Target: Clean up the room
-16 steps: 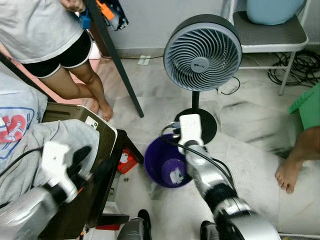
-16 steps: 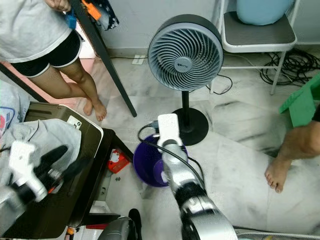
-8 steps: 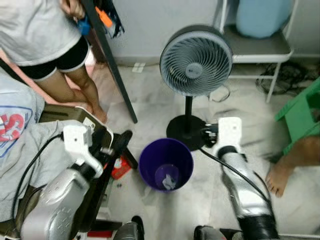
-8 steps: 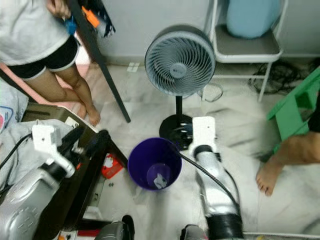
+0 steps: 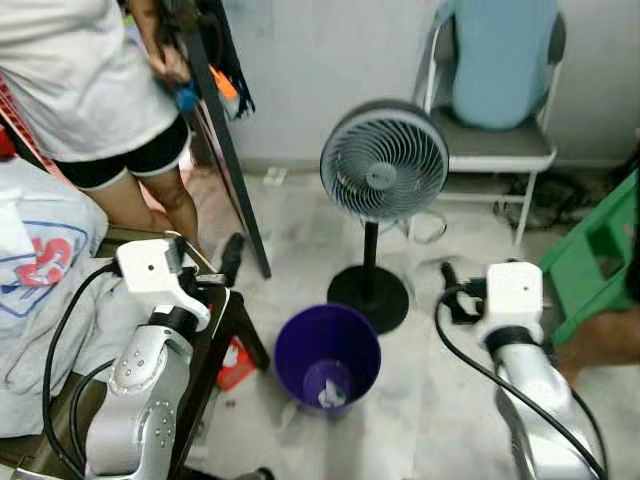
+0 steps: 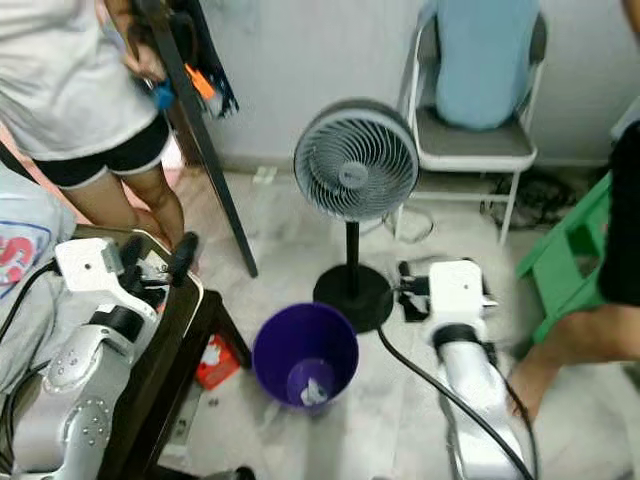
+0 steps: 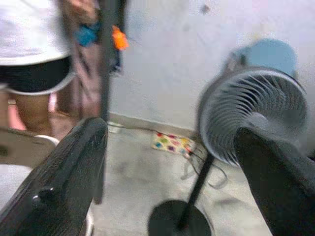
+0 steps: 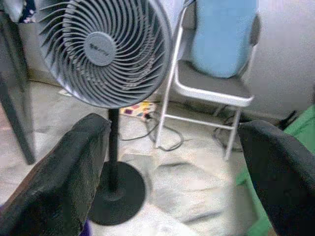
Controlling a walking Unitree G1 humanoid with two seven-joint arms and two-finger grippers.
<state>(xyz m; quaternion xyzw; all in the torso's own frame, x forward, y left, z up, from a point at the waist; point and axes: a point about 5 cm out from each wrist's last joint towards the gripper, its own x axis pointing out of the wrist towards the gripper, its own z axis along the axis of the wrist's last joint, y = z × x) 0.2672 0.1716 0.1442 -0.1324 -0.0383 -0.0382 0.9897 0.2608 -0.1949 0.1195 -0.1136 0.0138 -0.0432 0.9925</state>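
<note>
Hovering w/ both pincers spread & empty: right gripper (image 6: 405, 291) just beside fan (image 6: 356, 163) base, bin (image 5: 327, 356) lying btwn it & left gripper (image 5: 228, 262). Risk: swinging right arm could be knocking fan over.

Fan (image 5: 384, 172) and chair (image 5: 490, 150) block beyond purple bucket (image 5: 327, 350).

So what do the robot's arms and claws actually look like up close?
Both arms are silver metal with rounded, jointed segments; the left arm shows small bolt holes. Each ends in a white boxy wrist block, and a black cable runs along each arm. The left claw and right claw each have two long, black, matte fingers.
</note>
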